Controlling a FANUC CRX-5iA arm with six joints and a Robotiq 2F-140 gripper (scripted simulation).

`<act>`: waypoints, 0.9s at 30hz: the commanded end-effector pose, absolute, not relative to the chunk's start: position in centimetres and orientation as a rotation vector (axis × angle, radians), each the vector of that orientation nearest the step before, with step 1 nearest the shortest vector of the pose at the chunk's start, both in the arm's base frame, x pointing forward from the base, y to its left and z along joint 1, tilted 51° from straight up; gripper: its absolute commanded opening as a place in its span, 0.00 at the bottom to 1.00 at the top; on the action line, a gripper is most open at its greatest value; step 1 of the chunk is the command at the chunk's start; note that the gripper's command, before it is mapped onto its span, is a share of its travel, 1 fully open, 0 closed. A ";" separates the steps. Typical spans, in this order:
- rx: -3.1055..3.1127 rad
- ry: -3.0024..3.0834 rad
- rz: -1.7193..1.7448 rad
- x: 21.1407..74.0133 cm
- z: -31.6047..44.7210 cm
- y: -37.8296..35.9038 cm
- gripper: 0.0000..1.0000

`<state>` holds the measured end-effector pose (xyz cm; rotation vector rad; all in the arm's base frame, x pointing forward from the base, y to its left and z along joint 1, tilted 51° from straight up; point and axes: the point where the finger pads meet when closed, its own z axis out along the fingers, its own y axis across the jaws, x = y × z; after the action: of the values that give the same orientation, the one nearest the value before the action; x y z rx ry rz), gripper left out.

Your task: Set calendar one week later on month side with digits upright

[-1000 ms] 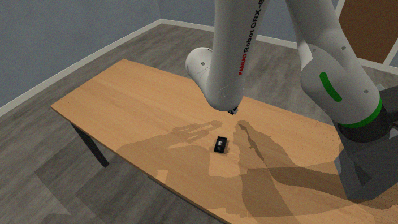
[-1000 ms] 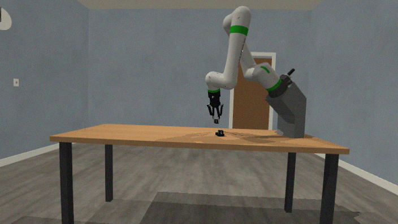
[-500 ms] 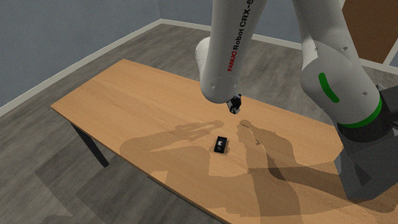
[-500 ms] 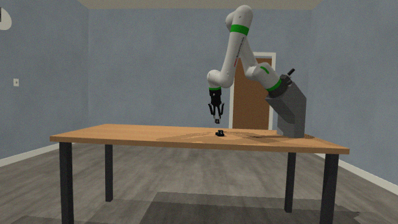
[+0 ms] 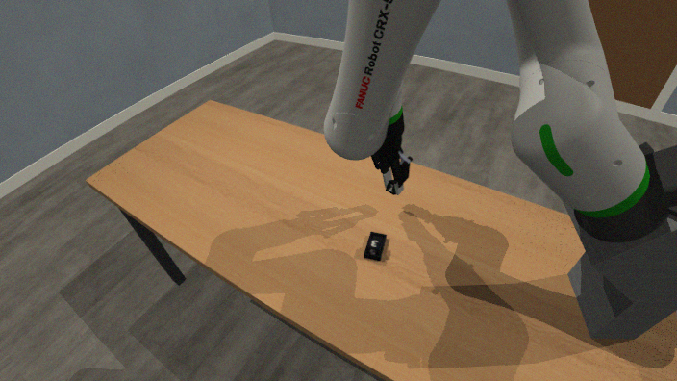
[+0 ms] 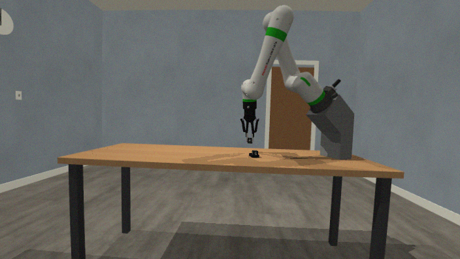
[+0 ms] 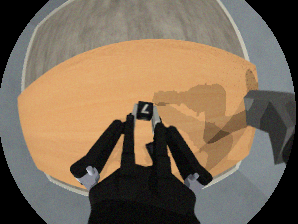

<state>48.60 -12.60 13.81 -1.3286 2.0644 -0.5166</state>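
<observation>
Fingers, narrowly parted, pinch a black cube marked 7.

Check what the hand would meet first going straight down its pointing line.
Probably the wooden table, struck first by the held cube; the tray looks slightly off the line, though depth is unclear.

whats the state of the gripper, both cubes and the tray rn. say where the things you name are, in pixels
Gripper (image 5: 393, 187) (image 6: 249, 140) (image 7: 144, 110): shut on a cube, raised above the table.
Held cube (image 5: 391, 188) (image 6: 249, 140) (image 7: 145, 110): between the fingers, off the tray.
Other cube (image 5: 375, 243) (image 6: 255, 152): in the tray.
Tray (image 5: 369, 257) (image 6: 254, 156): on the table, one cube inside.
</observation>
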 end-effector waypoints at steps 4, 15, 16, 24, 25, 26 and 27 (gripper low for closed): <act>-1.336 2.063 -0.497 48.4 13.6 -12.9 0.17; -1.347 2.093 -0.435 46.7 11.7 -14.2 0.17; -1.349 2.094 -0.421 46.4 11.4 -14.3 0.17; -1.352 2.037 -0.324 45.8 10.6 -13.9 0.17; -1.352 2.037 -0.324 45.8 10.6 -13.9 0.17; -1.350 2.020 -0.315 45.9 10.8 -13.8 0.17; -1.348 2.001 -0.307 46.1 10.9 -13.6 0.17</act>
<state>46.04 -13.71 10.87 -1.3432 2.0594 -0.3616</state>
